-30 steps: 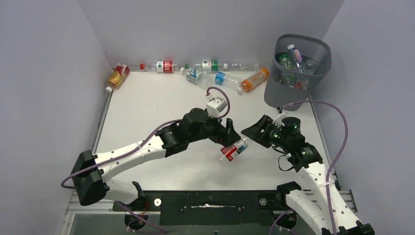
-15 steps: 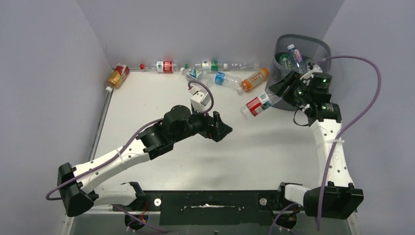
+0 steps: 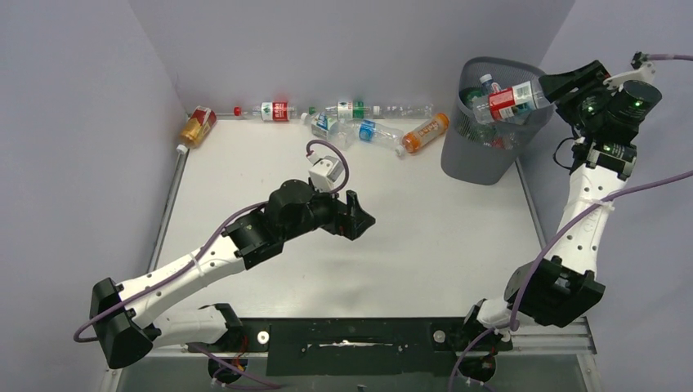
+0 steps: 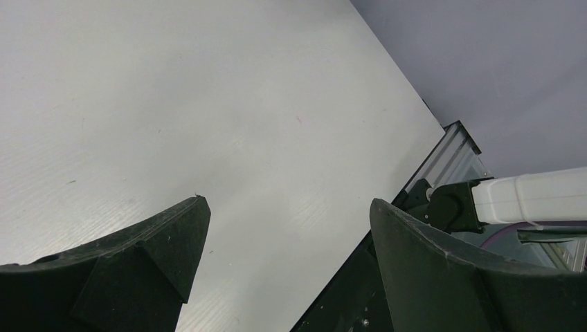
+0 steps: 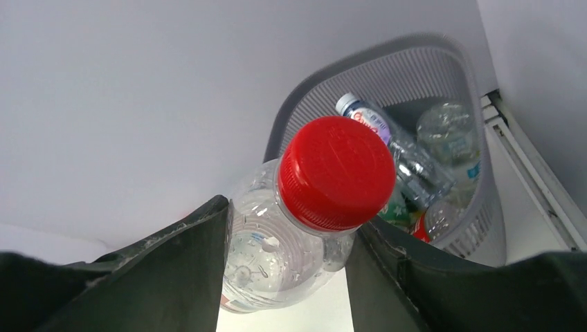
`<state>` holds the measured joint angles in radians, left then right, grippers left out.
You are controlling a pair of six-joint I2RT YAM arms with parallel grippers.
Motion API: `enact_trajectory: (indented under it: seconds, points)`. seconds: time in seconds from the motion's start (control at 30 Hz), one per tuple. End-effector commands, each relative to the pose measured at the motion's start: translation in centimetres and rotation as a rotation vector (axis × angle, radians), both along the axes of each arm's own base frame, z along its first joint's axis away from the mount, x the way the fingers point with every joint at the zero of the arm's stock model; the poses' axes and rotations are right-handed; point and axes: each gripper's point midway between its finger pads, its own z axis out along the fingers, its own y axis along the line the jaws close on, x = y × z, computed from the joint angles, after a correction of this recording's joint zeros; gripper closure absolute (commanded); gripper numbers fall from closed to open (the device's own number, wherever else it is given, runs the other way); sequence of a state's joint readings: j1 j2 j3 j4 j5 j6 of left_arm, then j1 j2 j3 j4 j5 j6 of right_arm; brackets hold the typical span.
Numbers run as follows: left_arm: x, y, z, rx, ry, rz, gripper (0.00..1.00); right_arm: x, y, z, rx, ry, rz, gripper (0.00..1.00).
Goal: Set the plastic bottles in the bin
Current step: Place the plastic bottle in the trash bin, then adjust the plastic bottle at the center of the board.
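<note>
My right gripper (image 3: 549, 88) is shut on a clear plastic bottle with a red label and red cap (image 3: 511, 101), held tilted over the opening of the dark mesh bin (image 3: 472, 155) at the back right. The right wrist view looks down past the red cap (image 5: 336, 173) between my fingers (image 5: 166, 277) into the bin (image 5: 387, 62), where several bottles (image 5: 391, 142) lie. Several more bottles (image 3: 372, 131), among them an orange one (image 3: 425, 133), line the back wall. My left gripper (image 3: 359, 214) is open and holds nothing above the middle of the table (image 4: 208, 104).
An amber bottle (image 3: 198, 126) lies in the back left corner. Grey walls close in the table on the left, back and right. A metal rail (image 3: 351, 335) runs along the near edge, with the right arm's base (image 4: 526, 197) beside it.
My right arm carried the red-label bottle from the middle of the table up and back to above the bin. My left arm drew back to the left, its gripper still open.
</note>
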<state>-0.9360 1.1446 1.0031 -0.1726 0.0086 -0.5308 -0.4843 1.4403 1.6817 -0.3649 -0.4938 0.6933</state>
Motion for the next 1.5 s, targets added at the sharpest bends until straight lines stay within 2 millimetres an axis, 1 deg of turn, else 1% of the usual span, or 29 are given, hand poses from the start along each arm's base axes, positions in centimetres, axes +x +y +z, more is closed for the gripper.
enact_trajectory:
  seconds: [0.0, 0.13, 0.27, 0.33, 0.4, 0.5, 0.53, 0.57, 0.6, 0.63, 0.67, 0.7, 0.73, 0.83, 0.93, 1.0, 1.1, 1.17, 1.2, 1.27, 1.3, 1.33, 1.4, 1.47]
  points:
    - [0.3, 0.4, 1.7, -0.045, -0.038, 0.001, 0.13, 1.4, -1.9, 3.3, 0.006, -0.147, -0.024, 0.51]
    - [0.6, 0.6, 1.4, -0.039, -0.039, 0.001, 0.13, 3.2, -3.3, 2.2, 0.017, -0.154, -0.044, 0.49]
    - [1.1, 1.0, 0.9, -0.033, -0.035, 0.006, 0.13, 5.1, -3.9, 1.5, 0.012, -0.155, -0.049, 0.48]
    - [1.3, 1.2, 0.7, -0.031, -0.033, 0.007, 0.13, 6.1, -3.8, 1.1, -0.005, -0.142, -0.046, 0.48]
    - [1.5, 1.5, 0.7, -0.034, -0.033, 0.008, 0.13, 7.3, -3.8, 0.2, -0.032, -0.116, -0.053, 0.48]
    - [1.6, 1.7, 0.8, -0.035, -0.035, 0.007, 0.13, 8.7, -3.5, -1.0, -0.042, -0.083, -0.05, 0.48]
    - [1.7, 1.8, 0.8, -0.035, -0.036, 0.009, 0.13, 9.1, -3.3, -1.4, -0.045, -0.071, -0.047, 0.46]
    - [1.6, 1.9, 0.8, -0.037, -0.036, 0.009, 0.13, 9.4, -3.1, -1.7, -0.05, -0.057, -0.04, 0.41]
    - [1.6, 2.0, 0.8, -0.038, -0.036, 0.008, 0.13, 9.6, -2.9, -1.9, -0.054, -0.041, -0.032, 0.25]
    - [1.6, 2.0, 0.8, -0.038, -0.036, 0.008, 0.13, 9.8, -2.5, -2.2, -0.058, -0.022, -0.024, 0.13]
    - [1.6, 2.0, 0.7, -0.038, -0.034, 0.007, 0.13, 9.7, -2.2, -2.3, -0.07, -0.006, -0.02, 0.04]
    - [1.6, 2.1, 0.7, -0.037, -0.032, 0.006, 0.13, 9.5, -1.9, -2.2, -0.084, 0.002, -0.021, 0.0]
    - [1.6, 2.0, 0.6, -0.036, -0.03, 0.003, 0.13, 9.2, -1.6, -2.1, -0.096, 0.009, -0.024, 0.02]
    - [1.7, 1.9, 0.2, -0.03, -0.017, -0.001, 0.13, 7.6, -0.8, -1.4, -0.119, 0.02, -0.036, 0.02]
    - [1.8, 1.7, 0.1, -0.023, -0.008, -0.003, 0.13, 5.3, 0.2, 0.0, -0.131, 0.007, -0.037, 0.02]
    - [2.0, 1.5, -0.1, -0.016, -0.001, -0.004, 0.13, 3.6, 1.2, 0.9, -0.143, 0.002, -0.03, 0.02]
    - [2.4, 1.1, -0.7, 0.002, 0.006, -0.01, 0.13, 0.8, 2.7, 1.1, -0.139, 0.015, -0.017, 0.02]
    - [2.7, 0.9, -1.0, 0.016, 0.009, -0.012, 0.13, -1.2, 4.4, 1.1, -0.131, 0.012, 0.012, 0.02]
    - [3.0, 0.7, -1.2, 0.024, 0.01, -0.013, 0.13, -2.8, 5.6, 1.5, -0.126, -0.005, 0.033, 0.02]
    - [3.6, 0.2, -1.3, 0.034, 0.009, -0.019, 0.13, -5.0, 7.8, 1.0, -0.105, -0.006, 0.083, 0.02]
    - [3.8, -0.1, -1.1, 0.032, 0.004, -0.024, 0.13, -5.9, 9.4, -0.2, -0.088, 0.015, 0.122, 0.02]
    - [4.1, -0.4, -1.2, 0.033, 0.003, -0.028, 0.13, -7.0, 10.8, -0.9, -0.079, 0.023, 0.156, 0.02]
    - [4.4, -0.8, -1.2, 0.031, 0.001, -0.036, 0.13, -9.3, 13.8, -2.9, -0.062, 0.054, 0.227, 0.02]
    - [4.5, -1.2, -1.6, 0.032, 0.009, -0.046, 0.13, -11.6, 16.3, -6.0, -0.031, 0.103, 0.278, 0.02]
